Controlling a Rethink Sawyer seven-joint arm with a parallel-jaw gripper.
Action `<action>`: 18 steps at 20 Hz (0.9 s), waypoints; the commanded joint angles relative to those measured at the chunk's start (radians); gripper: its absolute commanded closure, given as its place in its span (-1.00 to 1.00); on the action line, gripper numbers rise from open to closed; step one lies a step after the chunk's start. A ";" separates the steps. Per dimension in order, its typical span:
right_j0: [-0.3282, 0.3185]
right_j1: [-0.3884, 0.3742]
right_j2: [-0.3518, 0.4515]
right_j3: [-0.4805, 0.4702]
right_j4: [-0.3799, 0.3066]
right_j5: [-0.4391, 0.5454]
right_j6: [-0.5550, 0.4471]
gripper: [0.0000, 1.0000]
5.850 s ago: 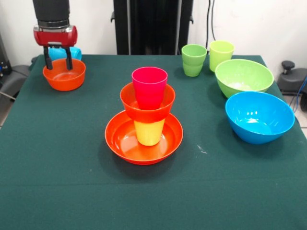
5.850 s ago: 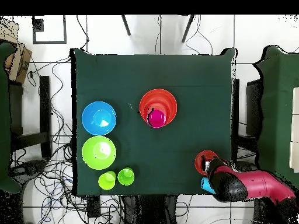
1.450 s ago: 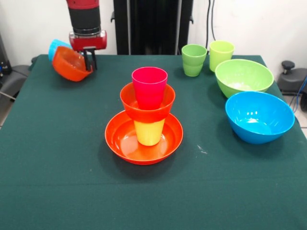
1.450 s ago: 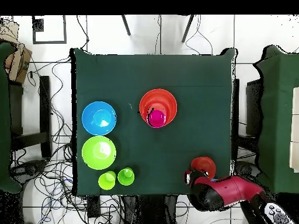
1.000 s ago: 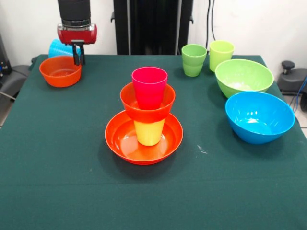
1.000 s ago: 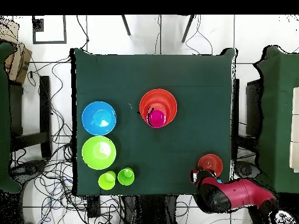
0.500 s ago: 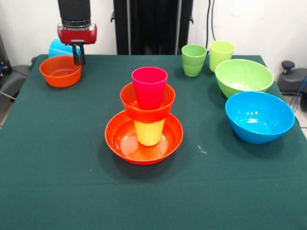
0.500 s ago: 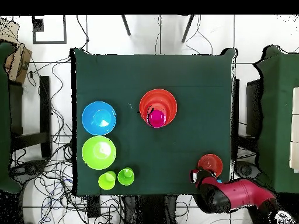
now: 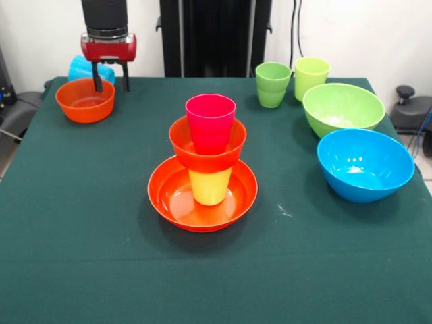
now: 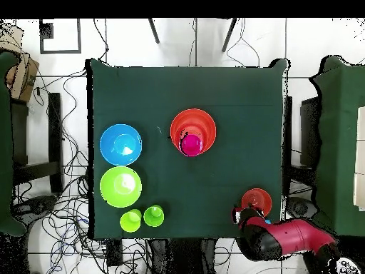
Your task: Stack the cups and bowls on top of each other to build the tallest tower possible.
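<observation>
The tool [image 9: 111, 77] hangs open and empty beside the small orange bowl [image 9: 85, 100], half hiding a sky blue cup [image 9: 79, 67] behind it. The tower [image 9: 206, 169] stands well apart on the green tabletop [image 9: 81, 229]; cables litter the floor [image 10: 64, 214].

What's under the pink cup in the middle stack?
The pink cup sits in a small orange bowl, over a yellow cup in the wide orange bowl. The small bowl's bottom is hidden.

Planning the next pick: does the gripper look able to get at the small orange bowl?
Probably yes: the gripper hangs with jaws open over the small orange bowl, whose rim is unobstructed.
</observation>
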 commanded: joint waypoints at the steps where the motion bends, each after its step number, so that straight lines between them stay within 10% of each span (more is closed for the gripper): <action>1: 0.014 0.007 0.081 -0.017 -0.003 0.055 -0.115 -1.00; 18: 0.036 0.112 0.046 -0.106 -0.069 0.020 -0.096 -1.00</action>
